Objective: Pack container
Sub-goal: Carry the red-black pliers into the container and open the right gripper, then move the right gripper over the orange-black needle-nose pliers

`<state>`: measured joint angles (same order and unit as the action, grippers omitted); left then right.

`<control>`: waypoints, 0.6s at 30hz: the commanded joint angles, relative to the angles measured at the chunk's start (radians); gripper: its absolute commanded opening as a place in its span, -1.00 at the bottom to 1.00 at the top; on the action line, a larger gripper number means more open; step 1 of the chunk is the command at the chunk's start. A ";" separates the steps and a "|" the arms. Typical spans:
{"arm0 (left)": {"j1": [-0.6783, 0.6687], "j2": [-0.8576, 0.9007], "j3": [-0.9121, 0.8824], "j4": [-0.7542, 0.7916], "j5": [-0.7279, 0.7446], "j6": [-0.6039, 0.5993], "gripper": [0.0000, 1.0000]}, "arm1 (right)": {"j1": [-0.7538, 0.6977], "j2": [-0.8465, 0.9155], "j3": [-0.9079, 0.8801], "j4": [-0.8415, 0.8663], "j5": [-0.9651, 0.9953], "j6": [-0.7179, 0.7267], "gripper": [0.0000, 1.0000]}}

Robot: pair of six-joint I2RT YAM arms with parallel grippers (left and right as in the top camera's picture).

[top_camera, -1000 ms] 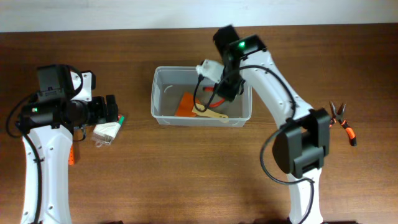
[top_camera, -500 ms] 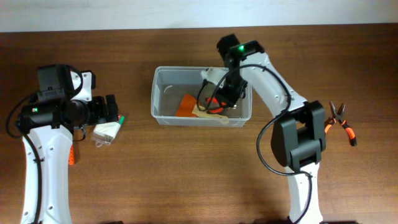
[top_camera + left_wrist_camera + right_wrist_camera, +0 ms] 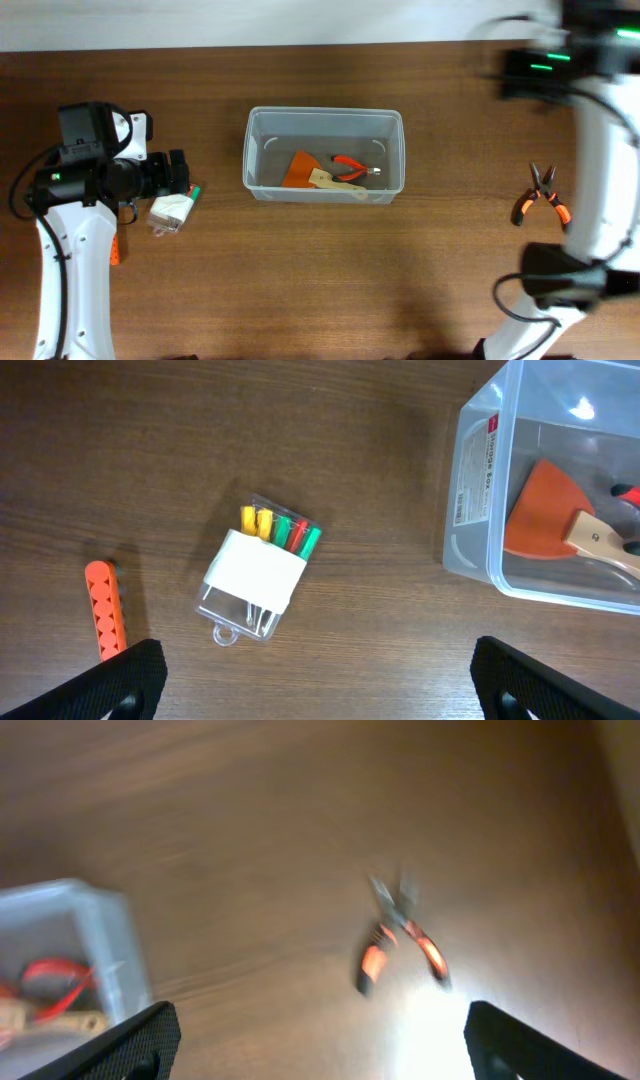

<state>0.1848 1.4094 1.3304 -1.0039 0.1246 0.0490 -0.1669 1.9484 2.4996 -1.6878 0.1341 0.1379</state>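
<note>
Looking in your container (image 3: 325, 113): scraper (image 3: 300, 168), pliers (image 3: 352, 166) at its 3 o'clock; left gripper (image 3: 320, 695) and right gripper (image 3: 320, 1045) gape empty.

On the wooden table (image 3: 300, 290), a clear pack of coloured markers (image 3: 262, 565) lies near an orange ridged stick (image 3: 104, 610). Orange-handled pliers (image 3: 540, 195) lie well apart from them, far to the right, handles spread. An orange scraper (image 3: 300, 168) with a wooden handle lies just beside red-handled pliers (image 3: 352, 166).
</note>
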 commanded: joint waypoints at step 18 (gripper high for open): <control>0.003 0.005 -0.003 0.001 0.014 0.012 0.98 | -0.253 0.010 -0.799 0.354 -0.164 0.098 0.89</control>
<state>0.1848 1.4094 1.3304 -1.0046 0.1242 0.0490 -0.4210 1.9591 1.7802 -1.3903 -0.0181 0.2348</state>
